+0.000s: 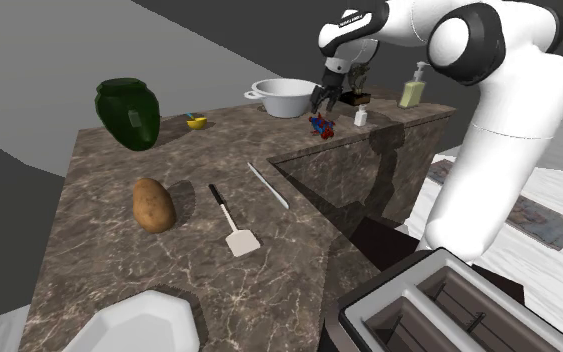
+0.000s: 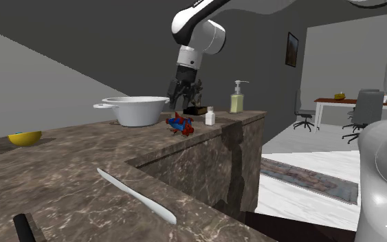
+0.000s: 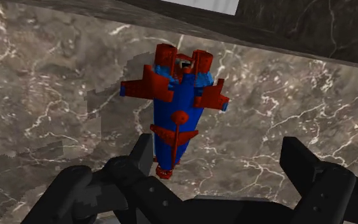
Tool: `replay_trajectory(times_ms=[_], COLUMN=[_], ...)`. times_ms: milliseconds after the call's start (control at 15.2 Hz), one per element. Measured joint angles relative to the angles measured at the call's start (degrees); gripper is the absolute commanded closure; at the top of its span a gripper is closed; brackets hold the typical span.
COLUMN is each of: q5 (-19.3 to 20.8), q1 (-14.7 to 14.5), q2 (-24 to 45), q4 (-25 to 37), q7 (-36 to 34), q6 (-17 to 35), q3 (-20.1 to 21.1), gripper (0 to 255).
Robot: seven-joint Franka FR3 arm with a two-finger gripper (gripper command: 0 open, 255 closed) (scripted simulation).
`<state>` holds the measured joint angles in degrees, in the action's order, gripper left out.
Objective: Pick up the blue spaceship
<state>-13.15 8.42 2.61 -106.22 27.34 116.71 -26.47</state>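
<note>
A white pot (image 1: 287, 97) and small bottle (image 1: 360, 117) flank the blue-and-red spaceship (image 3: 179, 108); the gripper (image 1: 327, 100) hangs above, fingers (image 3: 304, 162) apart, seemingly not touching it.

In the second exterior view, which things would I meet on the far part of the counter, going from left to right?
yellow bowl → white pot → blue and red spaceship → small white bottle → soap dispenser

One spaceship (image 1: 319, 125), one potato (image 1: 153, 204), one spatula (image 1: 233, 222)
</note>
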Motion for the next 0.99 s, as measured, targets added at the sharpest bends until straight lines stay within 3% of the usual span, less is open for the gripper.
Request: replay_trajectory(times_ms=[264, 660, 726, 990], q5=[-3.85, -5.32, -5.49, -5.64], q1=[1.71, 1.97, 2.05, 2.10], q2=[5.56, 7.11, 7.33, 7.45], q4=[3.43, 1.13, 1.00, 0.87], q7=[2.43, 3.92, 4.15, 4.32], q6=[1.04, 4.52, 4.80, 5.08], q3=[-0.85, -0.68, -0.68, -0.68], gripper=[0, 0, 255, 255])
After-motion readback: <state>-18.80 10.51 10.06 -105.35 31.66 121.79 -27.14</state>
